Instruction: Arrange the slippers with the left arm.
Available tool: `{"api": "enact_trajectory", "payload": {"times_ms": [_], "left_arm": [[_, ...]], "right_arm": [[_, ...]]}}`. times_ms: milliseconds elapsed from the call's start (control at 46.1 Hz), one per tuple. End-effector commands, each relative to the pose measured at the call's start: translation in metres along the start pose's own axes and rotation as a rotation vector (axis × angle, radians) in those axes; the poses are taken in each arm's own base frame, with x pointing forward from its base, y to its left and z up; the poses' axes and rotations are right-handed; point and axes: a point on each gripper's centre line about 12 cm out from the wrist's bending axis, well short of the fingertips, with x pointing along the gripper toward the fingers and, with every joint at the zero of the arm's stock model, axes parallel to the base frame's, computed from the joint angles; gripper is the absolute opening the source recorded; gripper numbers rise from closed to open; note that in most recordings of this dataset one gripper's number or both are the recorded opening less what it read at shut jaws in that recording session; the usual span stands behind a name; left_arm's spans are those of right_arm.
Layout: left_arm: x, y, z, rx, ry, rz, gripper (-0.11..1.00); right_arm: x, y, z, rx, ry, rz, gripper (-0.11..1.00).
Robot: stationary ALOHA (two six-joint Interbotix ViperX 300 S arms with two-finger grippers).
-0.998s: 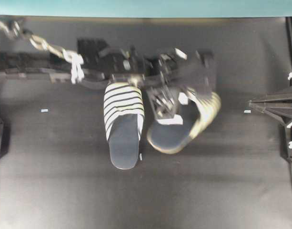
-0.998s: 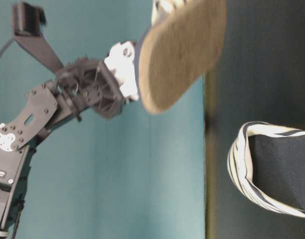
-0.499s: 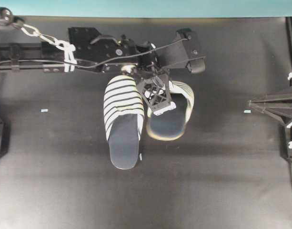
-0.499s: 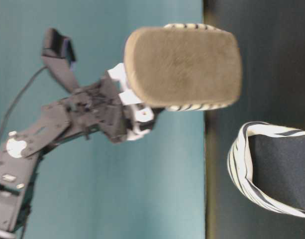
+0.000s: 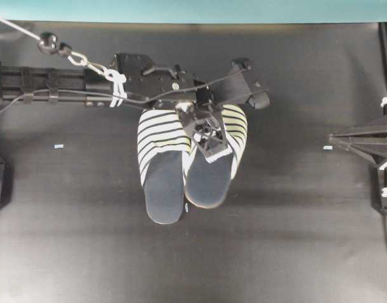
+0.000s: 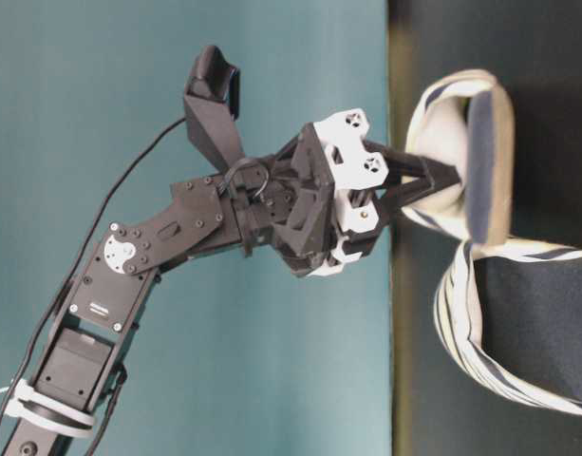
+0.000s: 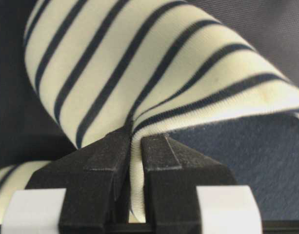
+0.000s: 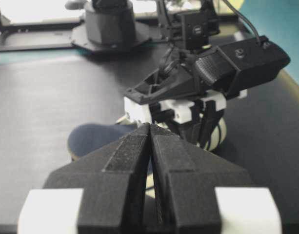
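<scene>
Since a second ago you have swung the held slipper (image 5: 212,177) from askew and tilted to nearly parallel, just beside the resting slipper (image 5: 163,167) at frame centre. Your left gripper (image 7: 134,161) is pinched on its striped toe cover. Let go now and it may tip or land on its neighbour, though the table-level view shows it nearly flat, just above the black table (image 5: 294,252). The right gripper (image 8: 150,161), pressed together on nothing, idles. You'll find no readable writing.
</scene>
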Motion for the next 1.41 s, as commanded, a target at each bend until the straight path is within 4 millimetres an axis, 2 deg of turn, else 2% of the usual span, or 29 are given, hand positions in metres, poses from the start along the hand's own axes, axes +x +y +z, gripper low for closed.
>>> {"api": "enact_trajectory", "payload": {"times_ms": [0,434,955,1107,1389], "left_arm": [[-0.006,-0.009,0.000,-0.006,-0.008,-0.006,0.02],[0.014,-0.012,-0.012,-0.030,0.043,0.005,0.02],[0.017,-0.007,-0.010,-0.057,0.036,0.005,0.03],[0.017,-0.007,-0.009,-0.060,0.030,0.002,0.16],[0.017,-0.008,-0.008,-0.062,0.014,-0.003,0.60]], "right_arm": [[0.001,0.000,0.002,0.008,-0.011,-0.002,0.00],[0.000,0.000,0.001,0.009,-0.018,-0.002,0.00],[0.000,0.000,-0.001,0.009,-0.017,-0.002,0.00],[0.000,0.000,-0.002,0.009,-0.017,-0.002,0.00],[0.000,0.000,-0.003,0.006,-0.014,-0.002,0.00]]}}
